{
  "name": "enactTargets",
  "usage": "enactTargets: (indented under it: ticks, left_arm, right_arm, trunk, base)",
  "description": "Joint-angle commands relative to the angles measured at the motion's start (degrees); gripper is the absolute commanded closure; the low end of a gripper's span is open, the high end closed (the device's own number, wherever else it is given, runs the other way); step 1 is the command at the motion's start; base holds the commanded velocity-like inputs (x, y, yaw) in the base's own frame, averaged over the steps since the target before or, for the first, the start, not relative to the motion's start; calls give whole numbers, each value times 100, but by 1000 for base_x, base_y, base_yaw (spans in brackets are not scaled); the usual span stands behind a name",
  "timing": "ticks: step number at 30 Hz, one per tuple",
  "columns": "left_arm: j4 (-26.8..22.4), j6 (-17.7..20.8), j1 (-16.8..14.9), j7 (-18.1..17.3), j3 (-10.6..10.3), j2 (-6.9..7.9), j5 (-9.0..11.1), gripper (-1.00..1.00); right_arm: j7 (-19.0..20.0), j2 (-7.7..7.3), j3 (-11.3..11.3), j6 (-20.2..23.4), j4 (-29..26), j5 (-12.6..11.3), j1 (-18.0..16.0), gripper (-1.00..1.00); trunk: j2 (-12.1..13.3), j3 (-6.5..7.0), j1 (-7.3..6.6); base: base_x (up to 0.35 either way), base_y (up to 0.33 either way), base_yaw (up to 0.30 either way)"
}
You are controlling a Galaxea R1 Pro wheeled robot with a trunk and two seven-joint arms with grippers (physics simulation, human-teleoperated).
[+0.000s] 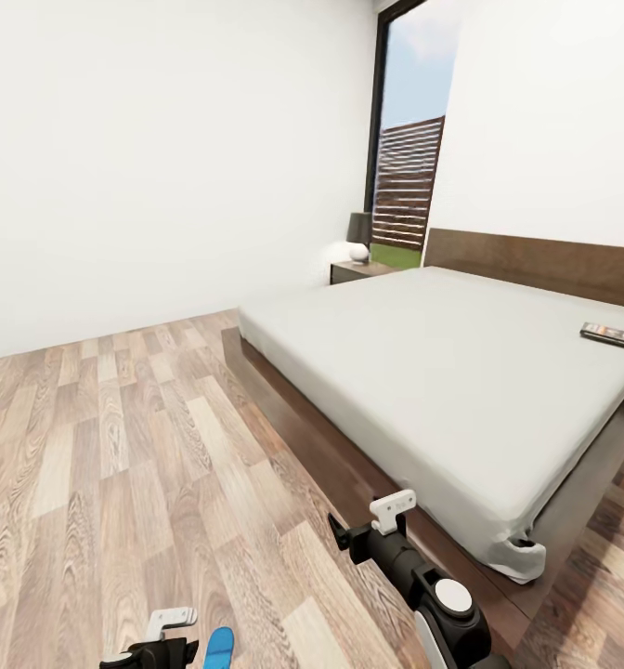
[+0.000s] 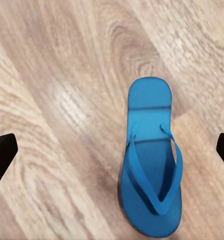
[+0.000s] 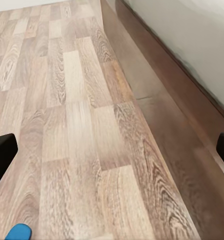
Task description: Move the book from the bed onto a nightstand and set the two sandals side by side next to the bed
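Directly under the left gripper [image 2: 112, 150] lies one blue sandal [image 2: 151, 157], sole flat on the wood floor [image 2: 57, 100], straps up; its jaws stand wide apart and hold nothing, and the sandal sits off to one side of the gap rather than centred between them. In the head view only the sandal's tip [image 1: 219, 648] shows at the frame's lower edge, on open floor some way from the bed [image 1: 423, 372]. A descent from this pose risks one finger landing on the sandal and pushing it away — or a pinch on a thin strap that lets the sandal swing and drop. The right gripper [image 1: 372, 525] hangs empty with its jaws spread, near the bed's dark frame [image 3: 182, 115], where a careless swing could clip the wood. The book [image 1: 610, 334] lies far across the mattress near the headboard [image 1: 535, 260], well apart from the nightstand [image 1: 360, 270] — a long reach later, and a thin cover to pick up.
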Motion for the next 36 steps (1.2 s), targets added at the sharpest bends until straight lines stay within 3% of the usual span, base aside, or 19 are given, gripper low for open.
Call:
enactTargets:
  ticks: [1,36]
  left_arm:
    - [-7,26,-1,-26,10,1,46,-100]
    - [-6,-4,-1,-3,-6,-28,36,-100]
  right_arm:
    - [20,2,-5,32,-7,2,-2,-100]
    - [11,2,-5,25,-3,6,-2,-100]
  trunk:
    - [-2,-5,-1]
    - [-2,-6,-1]
  base:
    - [0,0,0]
    - [0,0,0]
